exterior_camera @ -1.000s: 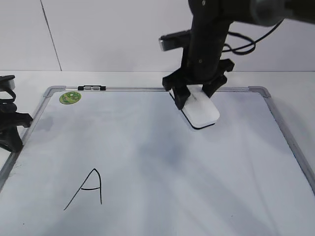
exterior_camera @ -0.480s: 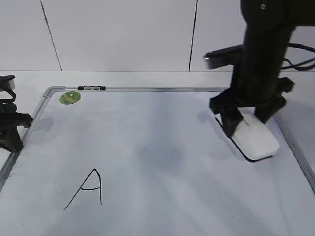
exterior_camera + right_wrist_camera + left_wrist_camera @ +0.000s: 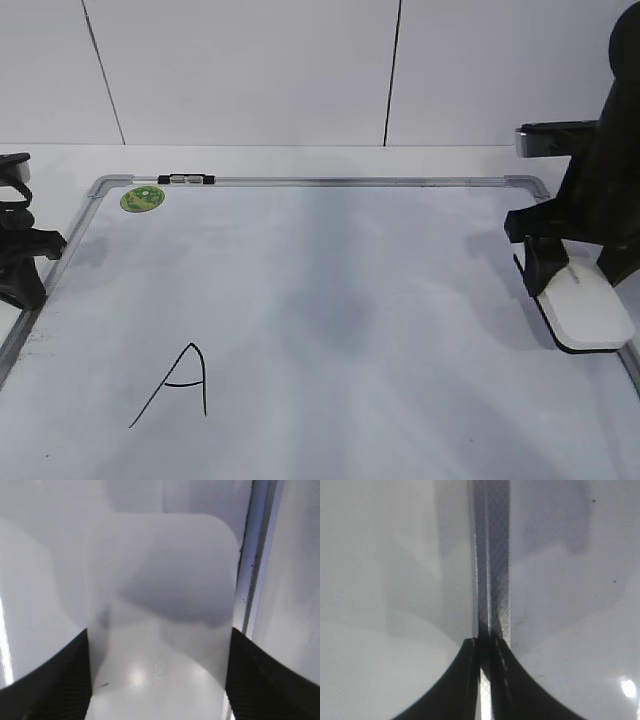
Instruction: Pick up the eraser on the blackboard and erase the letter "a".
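Note:
The white eraser point(image 3: 585, 310) with its dark felt underside sits between the fingers of my right gripper point(image 3: 578, 278) at the right edge of the blackboard point(image 3: 330, 300). In the right wrist view the eraser point(image 3: 160, 610) fills the space between the two black fingers of the gripper point(image 3: 157, 680), next to the grey frame. No lowercase "a" shows on the board; only a faint grey smudge point(image 3: 345, 315) lies near the middle. My left gripper point(image 3: 20, 265) rests shut at the board's left frame, and in its wrist view the jaws point(image 3: 485, 650) are closed over the frame strip.
A capital "A" point(image 3: 175, 385) in black marker is at the board's lower left. A round green sticker point(image 3: 142, 198) and a small black-and-clear clip point(image 3: 186, 180) sit at the top left of the frame. White wall panels stand behind the table.
My right gripper has carried the eraser from the board's top middle rightward and a little toward the front, to the right edge. The left arm has not moved.

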Robot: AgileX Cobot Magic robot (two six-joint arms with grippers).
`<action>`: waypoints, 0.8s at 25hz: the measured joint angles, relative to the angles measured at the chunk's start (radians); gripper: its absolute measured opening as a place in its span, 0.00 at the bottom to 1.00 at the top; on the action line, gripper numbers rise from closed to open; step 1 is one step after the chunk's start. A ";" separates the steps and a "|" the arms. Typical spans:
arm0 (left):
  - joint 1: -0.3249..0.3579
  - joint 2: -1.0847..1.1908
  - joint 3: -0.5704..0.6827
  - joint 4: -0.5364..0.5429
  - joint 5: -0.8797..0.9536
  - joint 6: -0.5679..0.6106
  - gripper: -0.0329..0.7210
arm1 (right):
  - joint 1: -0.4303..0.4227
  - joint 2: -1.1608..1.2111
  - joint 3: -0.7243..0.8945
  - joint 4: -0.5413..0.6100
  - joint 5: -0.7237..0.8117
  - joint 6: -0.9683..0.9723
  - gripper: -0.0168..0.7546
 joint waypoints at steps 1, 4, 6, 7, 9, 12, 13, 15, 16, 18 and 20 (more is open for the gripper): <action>0.000 0.000 0.000 0.000 0.000 0.000 0.09 | -0.004 0.000 0.004 0.000 -0.009 0.002 0.76; 0.000 0.000 0.000 0.000 0.000 0.000 0.09 | -0.006 0.000 0.010 -0.029 -0.035 0.023 0.76; 0.000 0.000 0.000 0.000 0.000 0.000 0.09 | -0.007 0.000 0.010 -0.052 -0.042 0.038 0.76; 0.000 0.000 0.000 0.000 0.000 0.000 0.09 | -0.008 0.000 0.010 -0.062 -0.044 0.046 0.76; 0.000 0.000 0.000 0.000 0.000 0.000 0.09 | -0.008 0.002 0.010 -0.083 -0.046 0.070 0.76; 0.000 0.000 0.000 0.000 0.000 0.000 0.09 | -0.008 0.014 0.010 -0.102 -0.048 0.107 0.76; 0.000 0.000 0.000 0.000 0.000 0.000 0.09 | -0.008 0.016 0.010 -0.104 -0.050 0.111 0.76; 0.000 0.000 0.000 -0.001 0.000 0.000 0.09 | -0.008 0.017 0.010 -0.106 -0.050 0.115 0.76; 0.000 0.000 0.000 -0.001 0.000 0.000 0.09 | -0.008 0.017 0.010 -0.106 -0.050 0.115 0.76; 0.000 0.000 0.000 -0.001 0.000 0.000 0.09 | -0.008 0.017 0.010 -0.107 -0.051 0.117 0.76; 0.000 0.000 0.000 -0.001 0.000 0.000 0.09 | -0.008 0.017 0.010 -0.107 -0.052 0.117 0.76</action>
